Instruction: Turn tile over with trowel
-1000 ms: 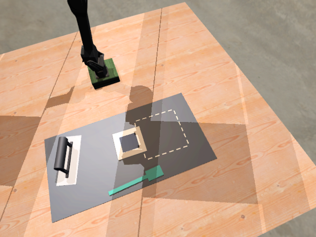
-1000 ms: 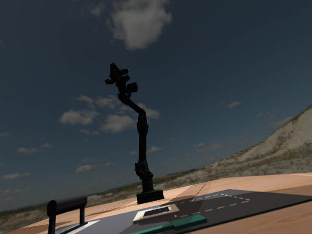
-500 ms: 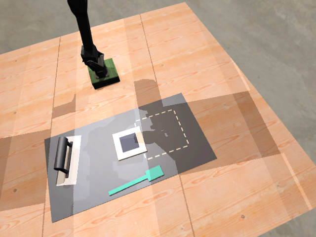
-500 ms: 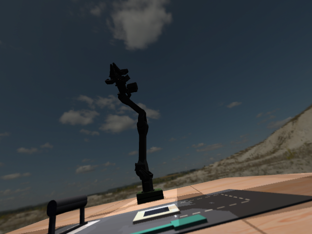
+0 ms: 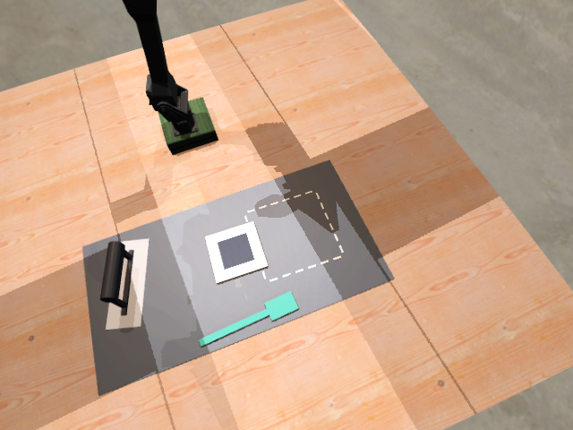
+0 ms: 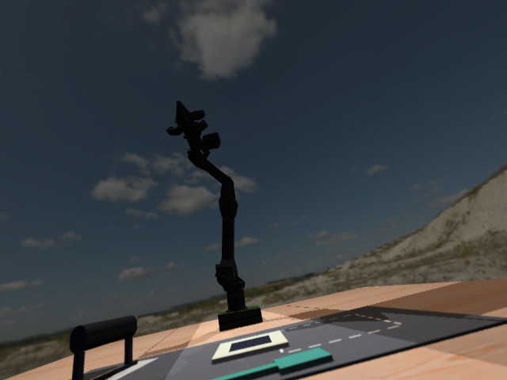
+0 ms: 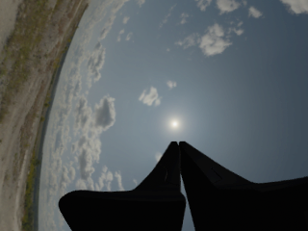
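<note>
Gripper high and shut on nothing, tile face up far below

The wooden table (image 5: pixel 416 184) (image 6: pixel 470 347) is the broadest thing here, crossed by bands of light and shadow. On it lies the grey mat (image 5: pixel 152 323) (image 6: pixel 429 327). The black arm (image 5: pixel 155 55) (image 6: pixel 227 233) rises from a green block (image 5: pixel 208 133) (image 6: pixel 253 314) beyond one long side of the mat, its upper part bent in the exterior view.

On the mat, the dashed outline (image 5: pixel 269 279) (image 6: pixel 333 340) lies toward the end opposite the black-handled float (image 5: pixel 112 272) (image 6: pixel 104 333). That float rests on its pale plate, handle uppermost. The teal trowel (image 5: pixel 282 306) (image 6: pixel 305 359) lies flat along the mat's long edge farther from the arm, its blade near the outline and its handle pointing toward the float's end.

At the top of the arm, the gripper (image 6: pixel 178 102) (image 7: pixel 177 146) points skyward, fingertips pressed together with nothing pinched. The trowel and tile are both well below it, apart from the fingers.

The tile (image 5: pixel 235 251) (image 6: pixel 250 344) lies flat between the float and the outline, one side overlapping the outline's near edge while most of it sits outside. Smallest is the dark square (image 5: pixel 235 251) (image 6: pixel 250 343) on its pale face, turned upward.
</note>
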You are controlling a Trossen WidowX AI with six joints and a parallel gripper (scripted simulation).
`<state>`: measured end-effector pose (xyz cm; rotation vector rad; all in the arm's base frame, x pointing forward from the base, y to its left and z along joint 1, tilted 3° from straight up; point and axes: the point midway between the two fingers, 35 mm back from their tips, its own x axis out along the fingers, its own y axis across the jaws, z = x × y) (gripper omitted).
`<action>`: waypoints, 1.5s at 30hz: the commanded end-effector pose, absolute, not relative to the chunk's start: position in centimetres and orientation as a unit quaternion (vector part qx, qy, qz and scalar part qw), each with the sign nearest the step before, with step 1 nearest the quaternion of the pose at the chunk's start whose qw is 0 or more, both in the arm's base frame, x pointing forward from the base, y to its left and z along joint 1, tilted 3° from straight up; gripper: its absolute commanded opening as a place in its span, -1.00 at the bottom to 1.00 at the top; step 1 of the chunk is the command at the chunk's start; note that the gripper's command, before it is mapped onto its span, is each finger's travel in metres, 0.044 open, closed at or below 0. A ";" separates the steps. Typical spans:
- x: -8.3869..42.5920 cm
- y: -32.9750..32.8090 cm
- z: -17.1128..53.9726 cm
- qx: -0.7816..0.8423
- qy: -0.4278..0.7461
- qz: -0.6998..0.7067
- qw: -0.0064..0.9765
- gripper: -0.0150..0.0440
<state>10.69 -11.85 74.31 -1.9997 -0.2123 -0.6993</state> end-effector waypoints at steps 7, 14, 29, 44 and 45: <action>10.7 -11.9 74.3 -0.821 -0.087 -0.287 0.485 -0.49; 10.7 -11.9 74.3 -0.820 -0.088 -0.288 0.486 0.03; 10.7 -16.7 74.2 -0.733 -0.131 -0.336 0.577 0.42; 13.7 -25.6 70.8 -0.584 -0.142 -0.348 0.720 0.42; 14.0 -25.8 70.6 -0.579 -0.143 -0.344 0.725 0.42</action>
